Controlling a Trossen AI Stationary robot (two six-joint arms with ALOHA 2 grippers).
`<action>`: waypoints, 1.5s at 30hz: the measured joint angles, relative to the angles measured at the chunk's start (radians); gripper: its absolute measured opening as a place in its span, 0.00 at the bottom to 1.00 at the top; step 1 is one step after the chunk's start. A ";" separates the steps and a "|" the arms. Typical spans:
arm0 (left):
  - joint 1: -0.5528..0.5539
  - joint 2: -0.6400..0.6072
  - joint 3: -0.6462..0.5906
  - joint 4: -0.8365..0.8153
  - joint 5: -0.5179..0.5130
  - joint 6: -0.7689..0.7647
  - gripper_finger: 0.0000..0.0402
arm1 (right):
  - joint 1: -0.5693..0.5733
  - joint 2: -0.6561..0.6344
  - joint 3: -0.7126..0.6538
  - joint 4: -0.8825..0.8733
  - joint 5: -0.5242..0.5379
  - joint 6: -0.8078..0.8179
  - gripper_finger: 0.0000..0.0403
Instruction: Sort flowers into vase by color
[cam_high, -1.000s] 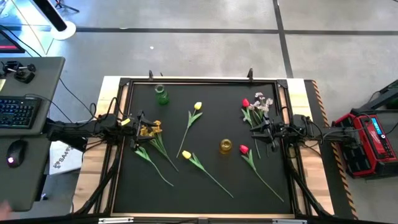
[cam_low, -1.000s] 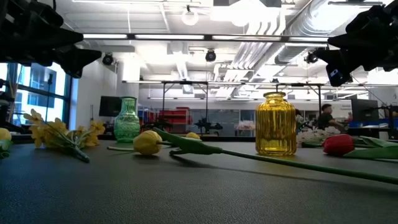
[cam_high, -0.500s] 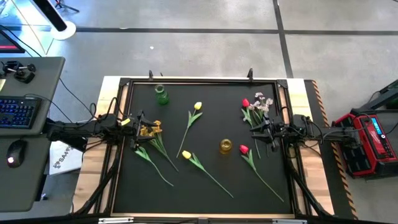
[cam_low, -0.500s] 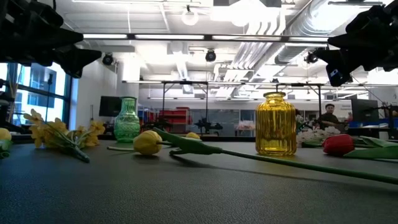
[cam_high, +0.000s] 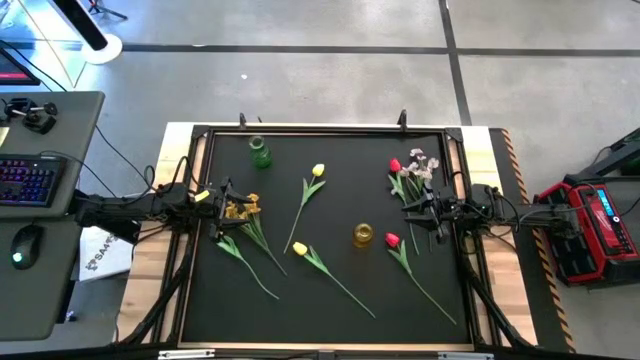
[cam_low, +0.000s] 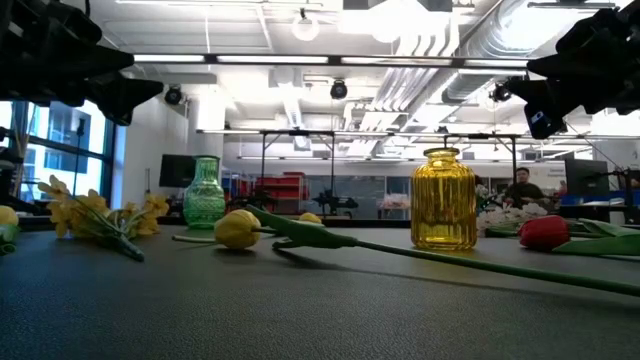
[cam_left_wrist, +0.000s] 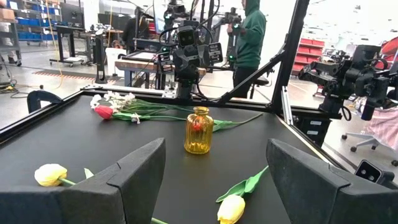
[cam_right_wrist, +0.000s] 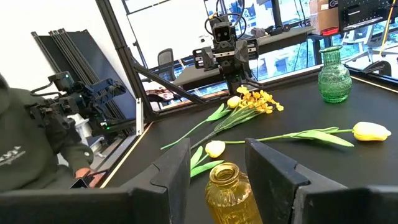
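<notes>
the left gripper (cam_high: 222, 199) hung with fingers spread and empty at the table's left edge, just beside the orange-yellow sprig (cam_high: 240, 209). the right gripper (cam_high: 418, 213) hung parted and empty at the right edge, near a red bloom (cam_high: 392, 240) and the yellow vase (cam_high: 363, 235). all flowers lay on the mat (cam_high: 330, 290).

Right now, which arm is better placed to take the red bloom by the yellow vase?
Probably the right. The right gripper is open, close beside the red bloom and yellow vase; the left gripper waits across the table.

Yellow vase (cam_right_wrist: 228, 190): base cut off by right wrist view's edge.
Red bloom (cam_left_wrist: 197, 125): in left wrist view, seen only through the yellow vase, blurred.
</notes>
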 joint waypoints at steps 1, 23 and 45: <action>0.000 0.000 0.000 0.000 0.000 0.000 0.66 | 0.000 0.000 0.000 0.000 0.000 0.000 0.35; 0.000 0.000 0.000 0.008 -0.001 0.005 0.66 | 0.000 0.000 0.000 0.000 0.023 -0.008 0.35; 0.000 0.000 -0.001 0.216 -0.012 0.203 0.66 | 0.000 0.000 0.001 0.441 0.067 -0.007 0.35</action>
